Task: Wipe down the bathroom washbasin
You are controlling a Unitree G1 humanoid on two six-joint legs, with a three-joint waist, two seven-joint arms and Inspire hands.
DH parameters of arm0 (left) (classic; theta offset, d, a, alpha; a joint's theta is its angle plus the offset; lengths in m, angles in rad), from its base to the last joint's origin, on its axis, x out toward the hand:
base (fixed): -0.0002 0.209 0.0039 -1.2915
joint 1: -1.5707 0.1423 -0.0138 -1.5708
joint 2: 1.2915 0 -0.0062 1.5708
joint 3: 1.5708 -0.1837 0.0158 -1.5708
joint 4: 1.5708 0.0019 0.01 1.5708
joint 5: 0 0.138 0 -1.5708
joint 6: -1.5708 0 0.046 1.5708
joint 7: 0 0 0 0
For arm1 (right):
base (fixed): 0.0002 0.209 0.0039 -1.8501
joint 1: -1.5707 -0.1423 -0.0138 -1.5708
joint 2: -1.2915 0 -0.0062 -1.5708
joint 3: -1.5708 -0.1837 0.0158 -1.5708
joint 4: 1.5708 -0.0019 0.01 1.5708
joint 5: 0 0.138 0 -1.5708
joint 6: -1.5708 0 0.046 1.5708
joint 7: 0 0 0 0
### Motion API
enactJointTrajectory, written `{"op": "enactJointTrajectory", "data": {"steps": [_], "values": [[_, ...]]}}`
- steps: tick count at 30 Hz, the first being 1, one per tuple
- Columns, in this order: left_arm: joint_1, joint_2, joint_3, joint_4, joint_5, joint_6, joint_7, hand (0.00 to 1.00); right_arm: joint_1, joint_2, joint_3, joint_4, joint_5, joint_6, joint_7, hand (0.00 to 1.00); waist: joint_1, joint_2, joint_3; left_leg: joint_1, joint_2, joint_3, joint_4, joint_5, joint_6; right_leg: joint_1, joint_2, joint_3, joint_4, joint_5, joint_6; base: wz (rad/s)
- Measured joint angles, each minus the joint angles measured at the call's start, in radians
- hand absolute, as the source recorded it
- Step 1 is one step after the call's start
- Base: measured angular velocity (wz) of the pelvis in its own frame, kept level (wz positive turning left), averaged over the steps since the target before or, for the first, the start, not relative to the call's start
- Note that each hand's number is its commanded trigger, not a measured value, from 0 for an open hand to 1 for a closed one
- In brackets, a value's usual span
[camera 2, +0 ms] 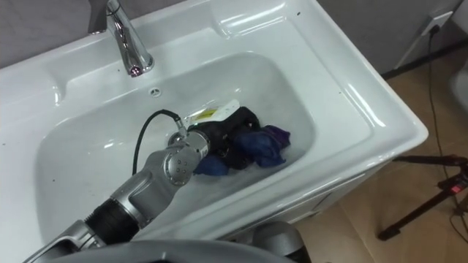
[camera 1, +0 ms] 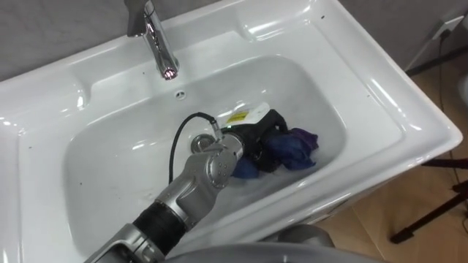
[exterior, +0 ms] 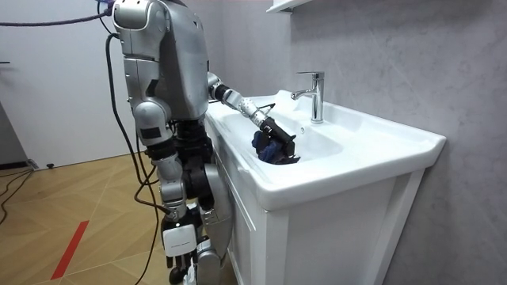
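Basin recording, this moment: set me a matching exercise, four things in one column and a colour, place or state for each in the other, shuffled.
Things:
1. faucet
2. blue cloth
3. left hand
4. basin

Descriptions:
A. white, set on a white cabinet
B. chrome, upright at the back rim
C. dark, fingers curled on the cloth
D. bunched up inside the basin

Pairs: 1-B, 2-D, 3-C, 4-A.

cnt: basin [camera 1: 369, 69] x1 | tap [camera 1: 157, 40] x1 | blue cloth [camera 1: 296, 146] x1
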Motion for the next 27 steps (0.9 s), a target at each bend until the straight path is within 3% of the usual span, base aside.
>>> {"op": "enactJointTrajectory", "data": {"steps": [8,17,23,27], "values": [[0.003,0.002,0.004,0.010,0.006,0.001,0.000,1.00,0.003,0.002,0.000,0.004,-0.006,0.023,0.007,0.00,0.005,-0.016,0.0021,0.005,0.000,-0.002,0.000,0.000,0.000,0.002,0.002,0.005,0.001,0.000,0.001,0.00],[0.049,0.009,0.066,0.047,0.001,-0.036,0.013,1.00,0.028,0.004,-0.042,-0.026,-0.042,0.051,0.005,0.00,0.035,-0.033,-0.0038,0.014,0.004,0.012,-0.001,0.000,0.000,0.008,0.008,0.014,0.002,0.004,-0.002,-0.04],[0.096,0.010,0.161,0.081,0.006,-0.044,0.014,1.00,0.036,0.003,-0.067,-0.057,-0.105,0.085,0.011,0.00,0.085,-0.025,-0.0127,0.018,0.015,0.011,-0.001,-0.003,0.003,0.011,0.024,0.022,0.003,0.010,-0.011,-0.06],[0.125,0.010,0.201,0.093,0.006,-0.044,0.014,1.00,0.039,-0.011,-0.080,-0.086,-0.122,0.086,0.004,0.00,0.110,-0.009,-0.0205,0.015,0.025,-0.005,-0.002,-0.013,0.008,0.013,0.028,-0.004,0.007,0.010,-0.016,0.15]]}}
